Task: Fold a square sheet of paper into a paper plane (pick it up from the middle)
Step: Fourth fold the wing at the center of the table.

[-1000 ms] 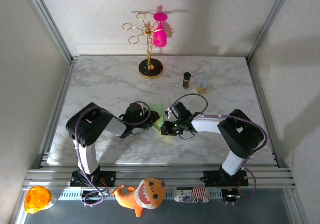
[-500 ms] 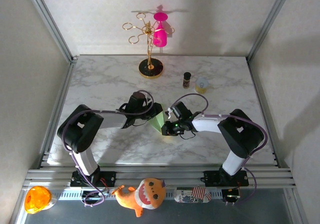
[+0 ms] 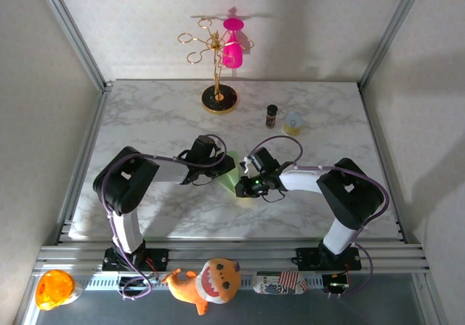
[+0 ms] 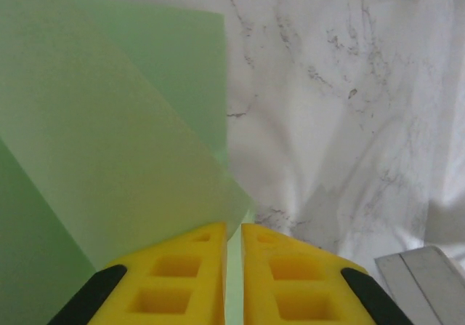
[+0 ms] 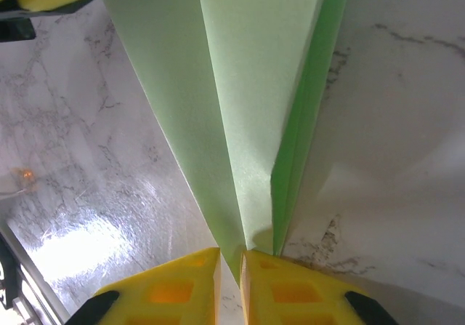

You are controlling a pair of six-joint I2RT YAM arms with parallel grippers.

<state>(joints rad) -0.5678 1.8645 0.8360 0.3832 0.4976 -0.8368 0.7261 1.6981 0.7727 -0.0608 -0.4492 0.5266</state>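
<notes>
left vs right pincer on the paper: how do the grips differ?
Left pincer pinches a wide, flat flap of the paper; right pincer pinches its narrow, creased end. Left sits at the paper's left side in the top view, right at its right. Shared: yellow fingers, both shut on the paper.

light: bright, even | glare: marble table (image 5: 80, 245) lower left | shadows: soft behind stand (image 3: 219, 99) | focus: yellow fingers (image 4: 174, 281) blurred

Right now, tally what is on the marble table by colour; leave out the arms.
Green: 1, the paper plane
Gold: 1, the stand
Pink: 1, the glass hanging on the stand
Dark: 1, the small bottle
Yellow-white: 1, the small lidded container
Total: 5
</notes>
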